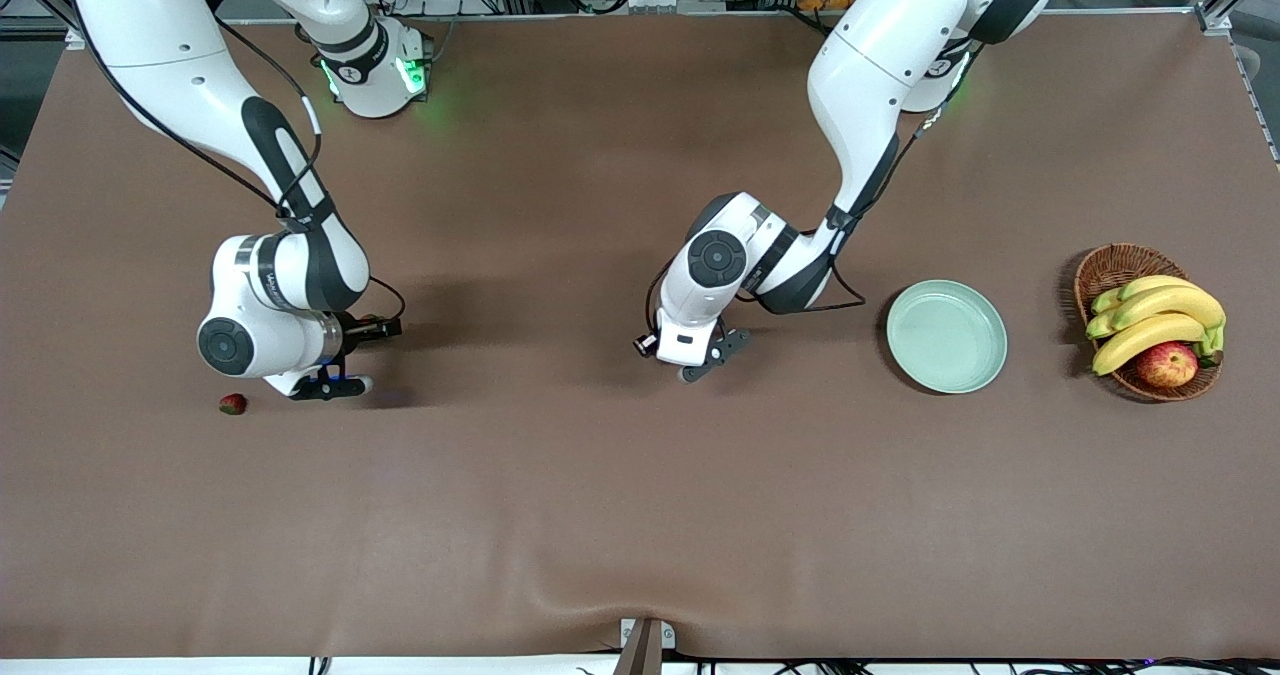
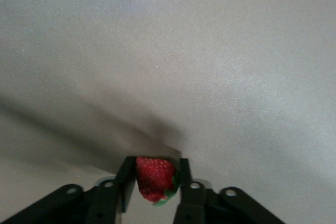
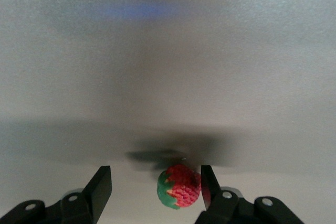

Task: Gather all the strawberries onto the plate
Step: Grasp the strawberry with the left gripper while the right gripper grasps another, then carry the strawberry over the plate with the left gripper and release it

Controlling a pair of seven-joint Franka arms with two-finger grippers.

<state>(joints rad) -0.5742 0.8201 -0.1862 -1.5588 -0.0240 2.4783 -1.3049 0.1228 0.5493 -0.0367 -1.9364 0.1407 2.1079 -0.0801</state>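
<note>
We see a brown table (image 1: 560, 515) whose covering shows a slight ripple at the middle of the edge nearest the front camera. Toward the left arm's end of the table, partway between its edges, a brown woven wicker basket (image 1: 1110, 267) sits on the cloth. In the basket we count a bunch of yellow bananas (image 1: 1155, 317), some with greenish tips, lying across it, and a red-yellow apple (image 1: 1167, 364) resting against them at the basket's nearer rim.
</note>
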